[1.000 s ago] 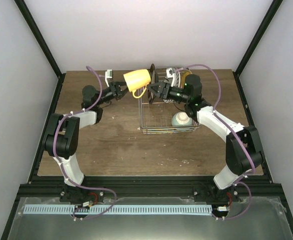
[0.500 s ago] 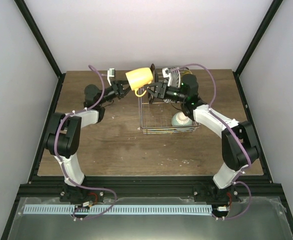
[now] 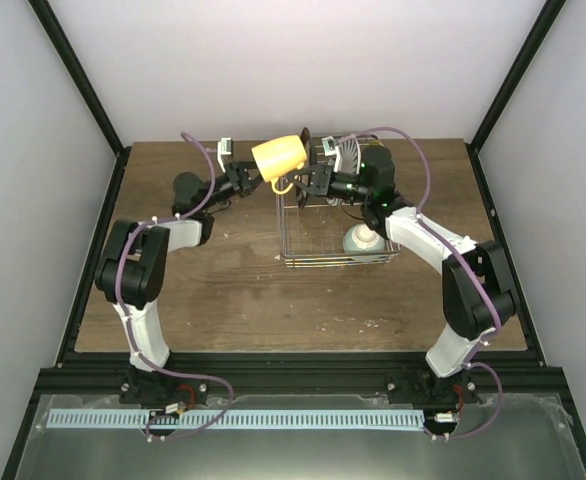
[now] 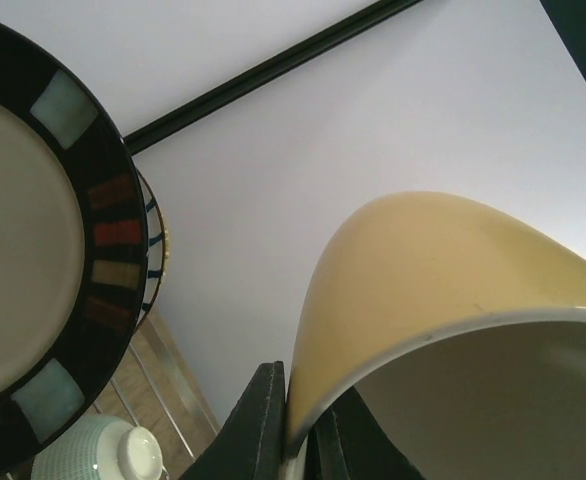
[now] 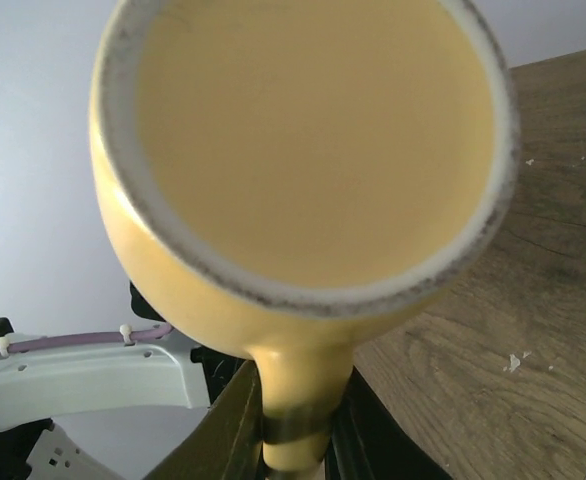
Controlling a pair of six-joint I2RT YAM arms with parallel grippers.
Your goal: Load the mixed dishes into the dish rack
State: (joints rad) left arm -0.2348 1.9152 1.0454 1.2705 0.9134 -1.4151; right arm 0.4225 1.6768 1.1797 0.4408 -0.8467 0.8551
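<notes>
The yellow mug (image 3: pixel 280 157) hangs on its side in the air over the dish rack's (image 3: pixel 318 262) back left corner. My left gripper (image 3: pixel 251 175) is shut on the mug's wall at the rim (image 4: pixel 453 280). My right gripper (image 3: pixel 305 180) is shut on the mug's handle (image 5: pixel 295 410). The pale green bowl (image 3: pixel 362 240) lies upside down in the rack's front right. The dark-rimmed plate (image 4: pixel 33 240) and the striped plate (image 4: pixel 153 250) stand in the rack's back. My right arm largely hides them in the top view. I do not see the yellow-orange plate.
The rack stands right of centre on the brown wooden table (image 3: pixel 213 290). Black frame posts rise at the table's back corners, with white walls behind. The left arm's white link (image 5: pixel 83 375) shows behind the mug in the right wrist view.
The mug has shifted slightly right and up in my left gripper. My right gripper has moved left onto the mug's handle.
</notes>
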